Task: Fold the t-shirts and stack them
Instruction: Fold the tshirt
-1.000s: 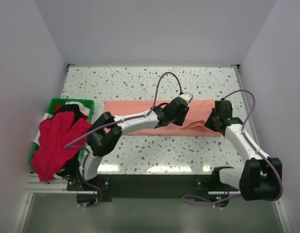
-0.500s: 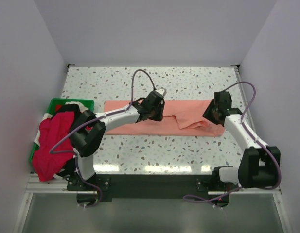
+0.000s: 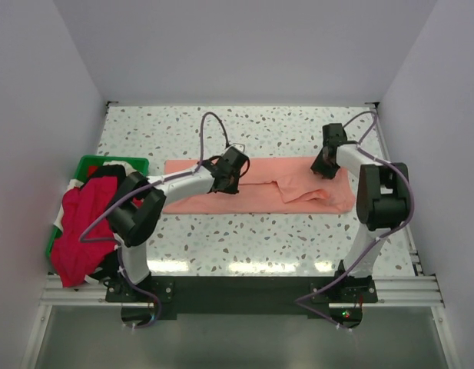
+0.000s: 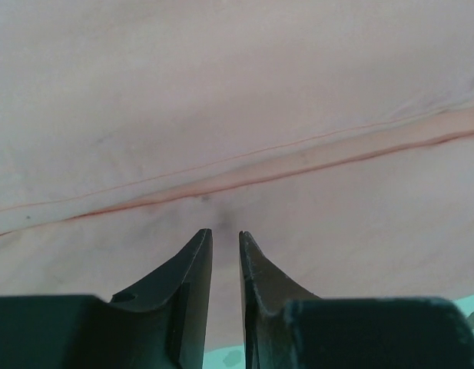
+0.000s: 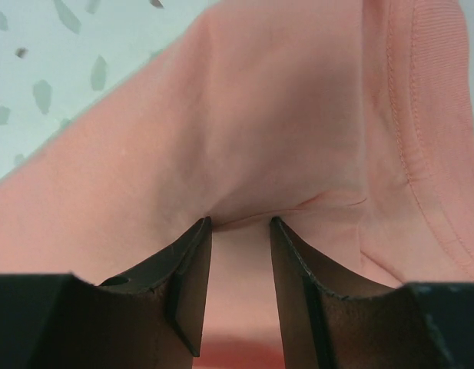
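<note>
The pink shirt (image 3: 260, 196) lies flat as a long folded strip just right of the bin (image 3: 106, 159). The red shirt (image 3: 83, 223) hangs over the bin's near rim.

Left gripper (image 4: 223, 233): on the strip's bin-side half, jaws almost together; a pinch on cloth cannot be confirmed.

Right gripper (image 5: 239, 221): at the end farthest from the bin, jaws part open at a raised fold of the pink shirt.

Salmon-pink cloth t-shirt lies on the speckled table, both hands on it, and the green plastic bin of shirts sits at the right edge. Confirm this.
No: the green plastic bin sits at the left edge, as the top external view shows. The salmon-pink cloth t-shirt does lie on the speckled table, left hand and right hand on it.
</note>
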Controlling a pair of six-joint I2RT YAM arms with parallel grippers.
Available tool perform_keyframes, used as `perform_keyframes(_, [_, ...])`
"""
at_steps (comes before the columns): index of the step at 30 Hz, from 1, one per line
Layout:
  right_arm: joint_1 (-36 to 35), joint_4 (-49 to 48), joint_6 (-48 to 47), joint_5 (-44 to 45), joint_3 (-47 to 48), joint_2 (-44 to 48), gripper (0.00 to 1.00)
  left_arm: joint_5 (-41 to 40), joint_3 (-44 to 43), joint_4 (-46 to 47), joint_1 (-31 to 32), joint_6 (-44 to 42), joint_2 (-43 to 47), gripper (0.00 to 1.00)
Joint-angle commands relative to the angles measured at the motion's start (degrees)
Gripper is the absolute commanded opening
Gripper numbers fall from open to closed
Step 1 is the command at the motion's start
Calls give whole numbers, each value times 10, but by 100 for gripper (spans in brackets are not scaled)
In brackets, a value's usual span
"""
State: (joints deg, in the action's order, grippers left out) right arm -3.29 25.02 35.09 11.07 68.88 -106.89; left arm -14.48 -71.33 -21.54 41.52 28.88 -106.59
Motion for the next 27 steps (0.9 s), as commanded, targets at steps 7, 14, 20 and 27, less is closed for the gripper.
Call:
perform_keyframes(7, [3,22,-20,3,139,-108,40,3,43,-3,0,-1,-9,23])
perform_keyframes(14, [-1,58,-73,-13,298,-217,41,83,73,21,24,37,3,20])
perform_keyframes(20, [-29,80,-151,-31,450,-318,42,142,99,93,93,127,-6,20])
perform_keyframes(27, [-95,122,-267,-33,655,-420,49,261,69,247,140,212,-67,22])
